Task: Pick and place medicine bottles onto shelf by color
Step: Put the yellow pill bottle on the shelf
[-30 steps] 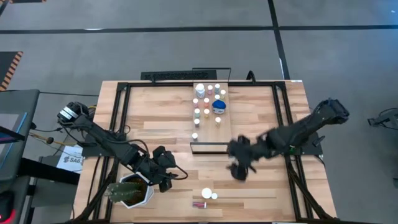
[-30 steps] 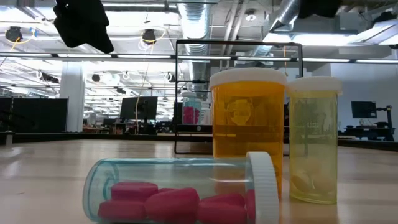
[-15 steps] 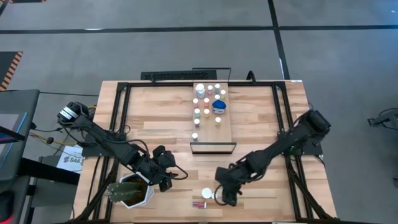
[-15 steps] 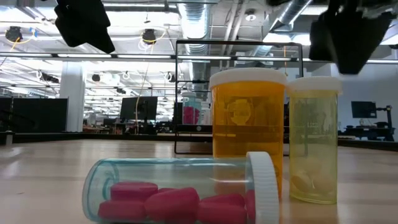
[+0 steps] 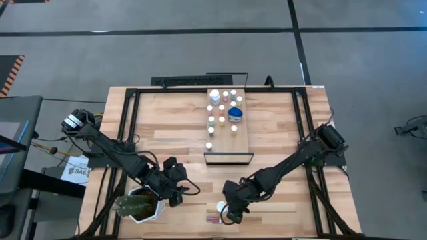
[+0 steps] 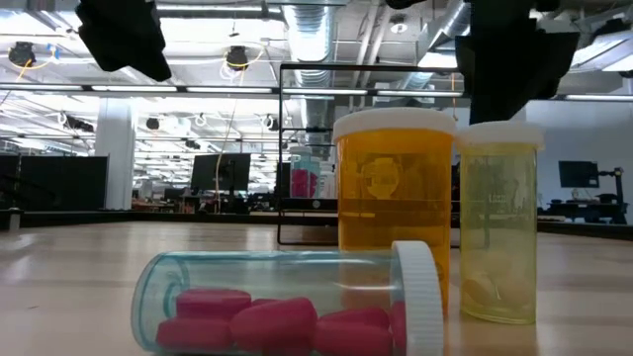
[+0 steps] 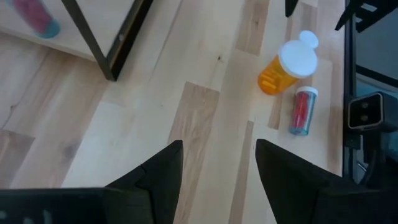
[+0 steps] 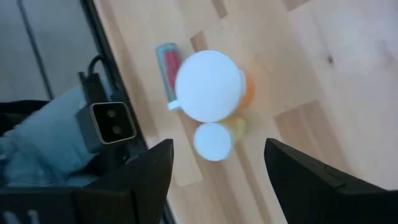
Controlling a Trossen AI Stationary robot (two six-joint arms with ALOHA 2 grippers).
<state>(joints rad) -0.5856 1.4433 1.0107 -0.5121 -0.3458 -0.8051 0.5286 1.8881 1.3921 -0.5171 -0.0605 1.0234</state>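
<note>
Three medicine bottles stand loose near the table's front edge. One is an upright orange bottle [image 6: 396,208] with a wide white cap [image 8: 210,86]. Beside it is a slim yellowish vial [image 6: 499,222]. A clear vial of pink pills [image 6: 287,302] lies on its side. My right gripper [image 8: 217,168] hangs open just above the orange bottle and the slim vial [image 8: 212,142], touching neither. My left gripper [image 7: 217,168] waits open by the plant pot [image 5: 140,205]. The shelf [image 5: 241,137] at the table's middle far side carries several more bottles [image 5: 221,110].
The white hexagonal plant pot stands at the near left, close under my left arm. A dark frame [image 5: 228,159] closes the shelf's near end. A small camera [image 8: 112,121] sits at the front edge just beyond the lying vial. Bare wood lies between the shelf and the loose bottles.
My right gripper has swung from beside the shelf's near end toward the table's near edge and leftward. It has sunk and rolled on the way, and now hangs over the orange bottle and slim vial. Its fingers have stayed open.
</note>
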